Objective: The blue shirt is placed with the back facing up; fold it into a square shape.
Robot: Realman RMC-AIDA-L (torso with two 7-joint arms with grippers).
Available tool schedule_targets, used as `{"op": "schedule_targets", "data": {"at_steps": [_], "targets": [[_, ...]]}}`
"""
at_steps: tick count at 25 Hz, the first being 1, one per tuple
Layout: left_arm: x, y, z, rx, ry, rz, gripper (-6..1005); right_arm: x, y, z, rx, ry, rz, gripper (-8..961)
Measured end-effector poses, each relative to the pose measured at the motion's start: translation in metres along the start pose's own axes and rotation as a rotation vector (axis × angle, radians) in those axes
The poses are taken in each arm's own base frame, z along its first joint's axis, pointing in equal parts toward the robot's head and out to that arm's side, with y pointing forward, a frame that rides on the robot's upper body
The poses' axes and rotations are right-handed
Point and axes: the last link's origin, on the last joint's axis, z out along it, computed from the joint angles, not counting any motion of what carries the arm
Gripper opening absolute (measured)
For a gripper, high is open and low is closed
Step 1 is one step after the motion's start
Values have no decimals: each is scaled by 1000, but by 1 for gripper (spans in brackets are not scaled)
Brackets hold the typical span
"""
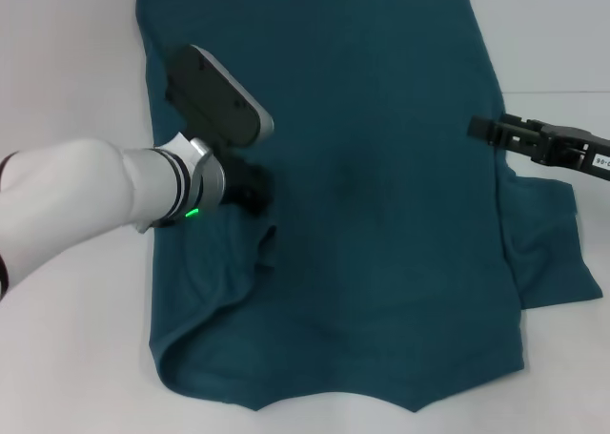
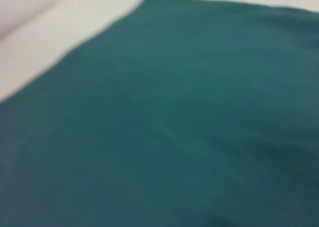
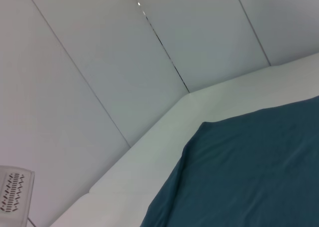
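The blue shirt [image 1: 381,215] lies spread on the white table, plain side up, its right sleeve [image 1: 553,253] sticking out flat. Its left side is drawn inward into a raised fold [image 1: 238,272]. That fold climbs to my left gripper [image 1: 255,194], which sits low over the shirt's left half and is shut on the cloth. My right gripper [image 1: 479,127] hovers at the shirt's right edge, level with the chest, pointing inward. The left wrist view is filled with the shirt [image 2: 174,137]. In the right wrist view a corner of the shirt [image 3: 249,172] shows.
The white table [image 1: 76,358] shows bare on both sides of the shirt. A pale panelled wall [image 3: 124,62] rises behind the table's far edge, with a small white vented box [image 3: 15,189] beside it.
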Motion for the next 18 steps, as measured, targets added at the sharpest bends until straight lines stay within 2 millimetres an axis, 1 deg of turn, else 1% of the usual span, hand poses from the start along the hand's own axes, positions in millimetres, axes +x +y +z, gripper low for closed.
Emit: {"op": "schedule_targets", "data": {"at_steps": [2, 3, 4, 5, 7, 10, 13, 15, 17, 18], "targets": [[0, 2, -2, -23, -9, 2, 71, 2, 0, 0, 1, 4, 3, 818], [4, 2, -12, -67, -12, 0, 76, 3, -1, -1, 2, 6, 6, 818], [4, 2, -15, -77, -13, 2, 80, 3, -1, -1, 2, 6, 6, 818], [7, 1, -23, -86, -4, 6, 85, 4, -1, -2, 5, 7, 8, 818], [12, -3, -37, -87, 17, 18, 165, 5, -2, -3, 8, 6, 10, 818], [10, -6, -51, -81, 30, -10, 284, 6, -3, -4, 11, 6, 11, 817], [10, -12, -61, -81, 41, -84, 297, 8, -3, -4, 21, 32, -5, 817], [13, -13, -70, -110, 46, -117, 305, 9, -5, -4, 46, 80, -32, 817], [18, -8, -80, -175, 43, -119, 314, 5, -7, -5, 98, 133, -75, 817], [18, -8, -80, -175, 43, -119, 318, 3, -7, -5, 119, 153, -95, 817]]}}
